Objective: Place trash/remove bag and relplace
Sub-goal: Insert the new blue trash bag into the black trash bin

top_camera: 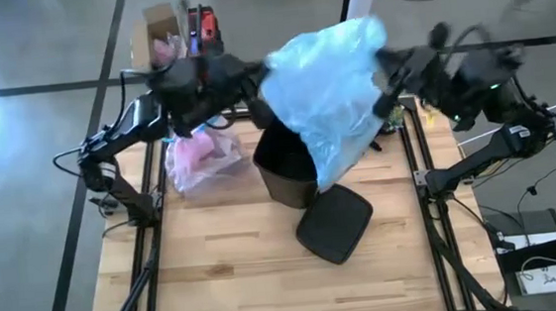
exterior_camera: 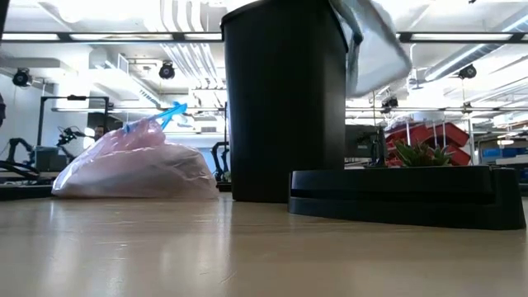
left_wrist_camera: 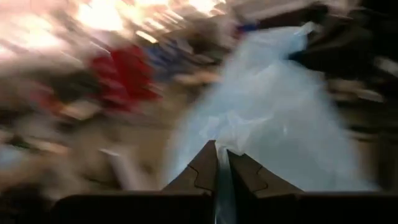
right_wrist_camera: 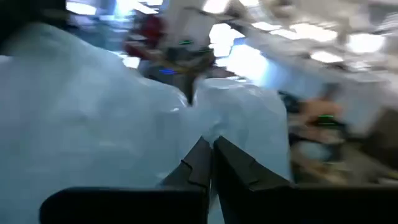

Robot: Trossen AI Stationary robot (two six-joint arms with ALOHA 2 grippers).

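A crinkly light blue bag (top_camera: 327,87) is held up between both grippers above the black bin (top_camera: 287,167); its lower end hangs down over the bin's mouth. My left gripper (top_camera: 257,76) is shut on the bag's left side, my right gripper (top_camera: 382,68) on its right side. The filled pink bag (top_camera: 199,157) with blue ties lies on the table left of the bin, resting on its underside (exterior_camera: 136,191). The bin (exterior_camera: 285,99) stands upright. My left gripper pinches a gathered bit of the blue bag's film (left_wrist_camera: 221,142) between its two fingers (left_wrist_camera: 202,168), coming level from the table's left. The bag is lifted and billows beyond the fingers. My right gripper pinches the blue bag's film (right_wrist_camera: 208,134) between its fingers (right_wrist_camera: 233,165), coming from the table's right. The bag hangs between the two grippers.
A flat black bin lid (top_camera: 335,223) lies on the table near-right of the bin. A small green plant (exterior_camera: 421,153) stands behind the lid. A cardboard box (top_camera: 159,31) sits beyond the table's far left corner. Bare wood lies along the near edge (top_camera: 269,295).
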